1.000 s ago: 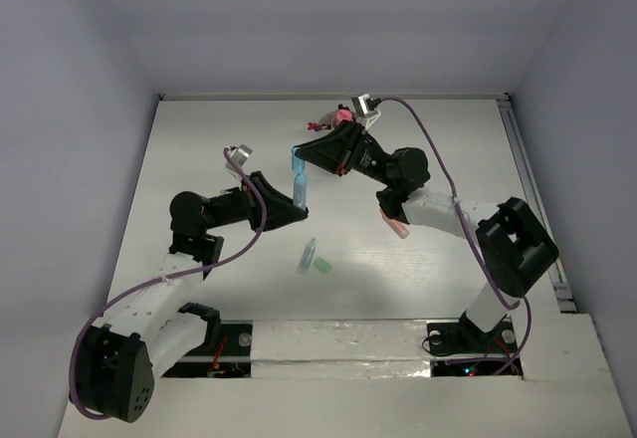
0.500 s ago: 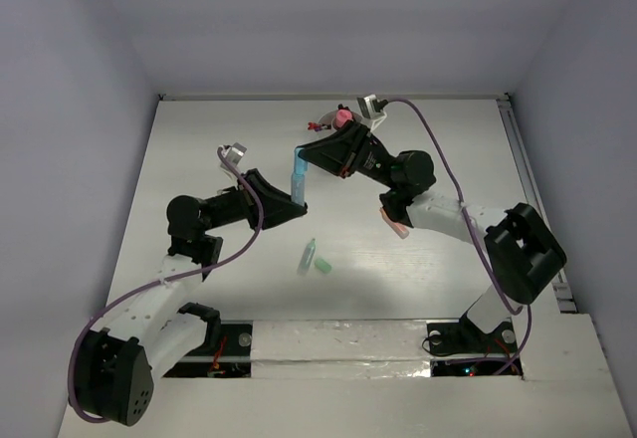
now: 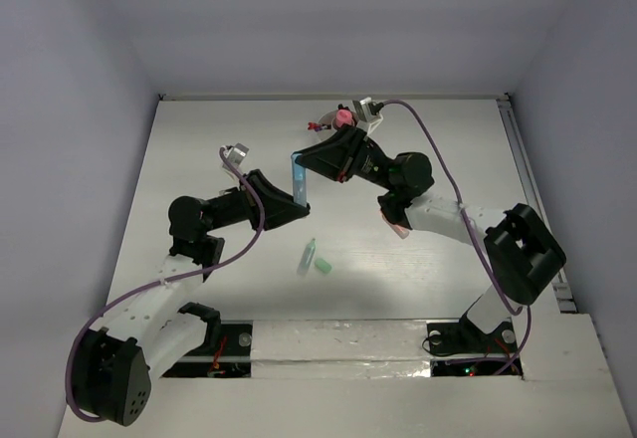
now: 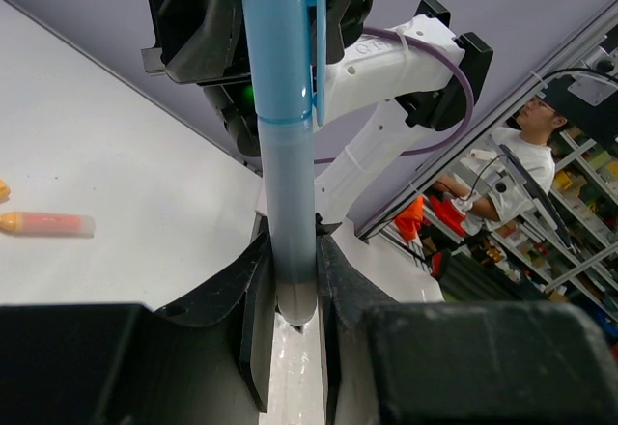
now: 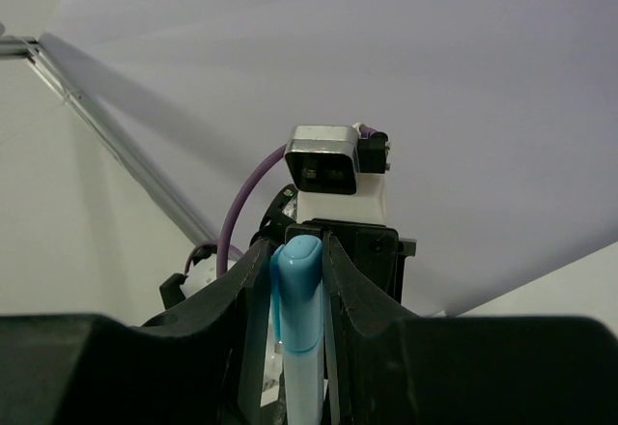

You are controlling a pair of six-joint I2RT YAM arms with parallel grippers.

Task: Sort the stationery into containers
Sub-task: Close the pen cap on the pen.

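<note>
Plainly, we are early in the sort. Across the table (image 3: 199,149) most of what we can see lies loose, and both arms are tied up with a single item. The left gripper (image 4: 294,295) is clamped on the lower end of the blue pen (image 3: 298,181), which is held above the middle of the table. The right gripper (image 5: 299,275) is clamped on the other end, around the brighter blue cap (image 5: 298,251). So the two tools meet end to end on one pen. We judge the step in hand to be something to do with the cap, not a drop into a container.

At the far edge, just beyond the right wrist, a pink piece (image 3: 344,116) sits beside a white-and-red shape (image 3: 320,122). That may be the cup with a few pieces in it, but it is too small for us to tell.

Left to sort, as far as we can see:
- an orange marker (image 3: 397,225) lying under the right forearm
- a pale green marker (image 3: 309,255) toward the near middle
- a green stub (image 3: 322,266) just beside that marker

The pen itself has yet to reach any container.
</note>
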